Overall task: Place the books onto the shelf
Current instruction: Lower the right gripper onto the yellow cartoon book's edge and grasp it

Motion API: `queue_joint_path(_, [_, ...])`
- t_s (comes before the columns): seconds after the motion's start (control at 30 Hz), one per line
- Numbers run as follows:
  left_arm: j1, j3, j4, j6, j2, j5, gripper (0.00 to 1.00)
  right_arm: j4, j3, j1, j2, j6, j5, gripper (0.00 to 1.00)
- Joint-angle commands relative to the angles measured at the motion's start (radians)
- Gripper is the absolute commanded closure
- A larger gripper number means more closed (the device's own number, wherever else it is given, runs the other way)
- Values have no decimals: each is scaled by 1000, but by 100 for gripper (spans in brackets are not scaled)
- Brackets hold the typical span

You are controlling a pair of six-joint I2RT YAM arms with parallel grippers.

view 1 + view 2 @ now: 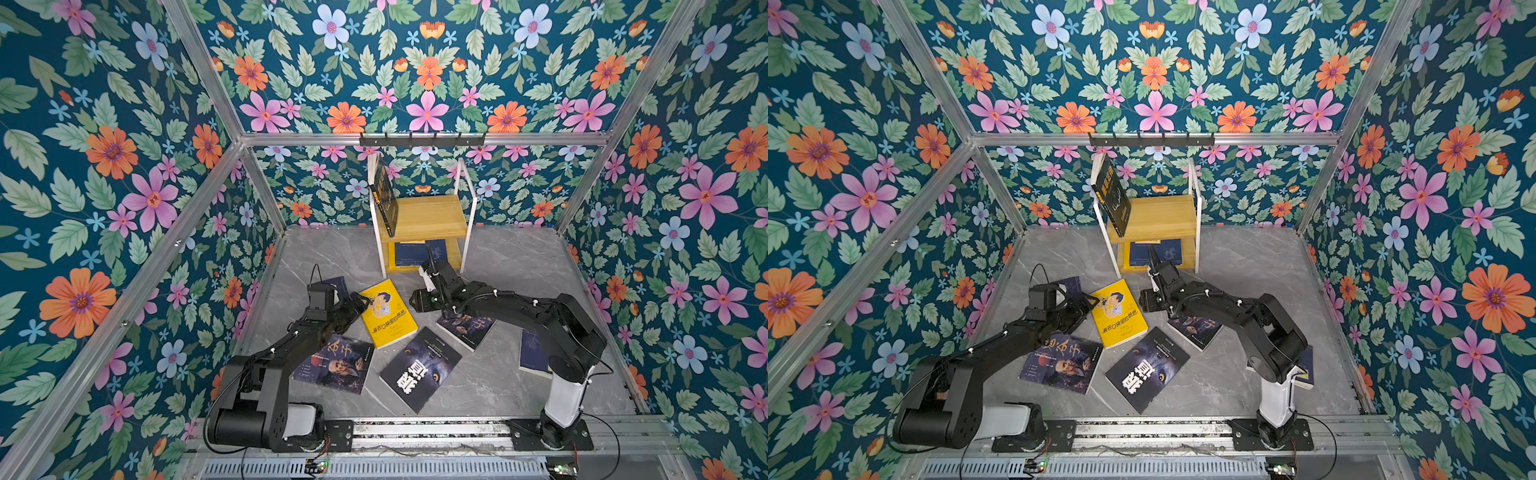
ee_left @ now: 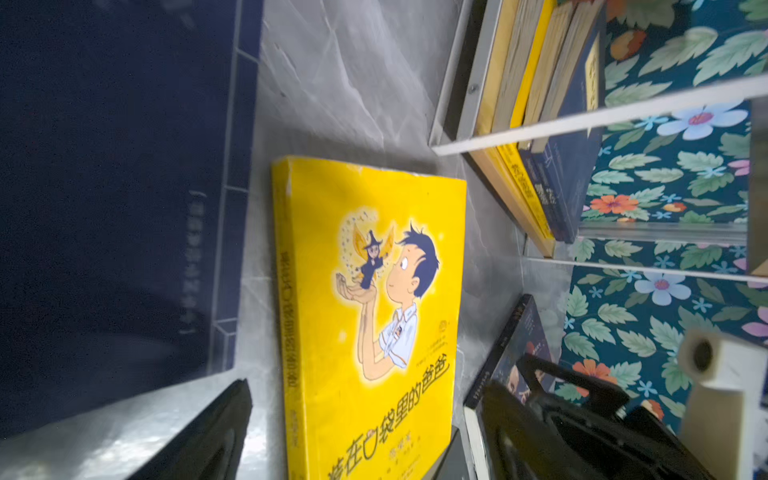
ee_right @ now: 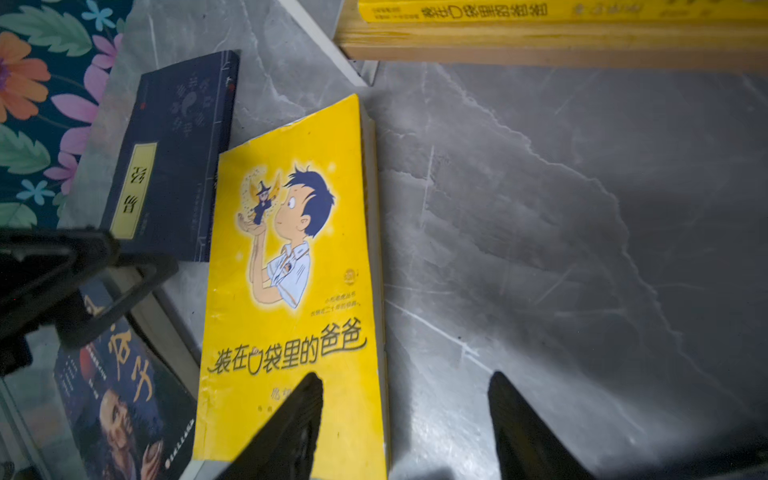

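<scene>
Shelf (image 1: 432, 216): just beyond the right gripper (image 1: 415, 300); a black book (image 1: 384, 195) leans on its top board and a stack (image 1: 419, 251) lies flat on the lower one.
Portrait book (image 1: 332, 365): flat on the floor (image 1: 519, 270), behind the left gripper (image 1: 356, 305), under its arm (image 1: 291, 345).
Yellow book (image 1: 388, 313): flat, cover up, between the two grippers.
Navy book (image 3: 174, 158): flat, just beside the yellow book, past the left gripper.
Left gripper: wide, jaws flanking the yellow book's end; contact cannot be told.
Right gripper: jaws apart, empty, one over the yellow book's corner, the other over bare floor.
</scene>
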Motion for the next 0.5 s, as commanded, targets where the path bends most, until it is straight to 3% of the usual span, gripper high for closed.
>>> queue_joint_path(0.0, [-12, -1, 18, -36, 15, -19, 13, 71, 15, 1, 36, 100, -9, 37])
queue_joint_path(0.47, [-55, -7, 31, -105, 110, -63, 21, 126, 34, 2, 164, 162, -99, 41])
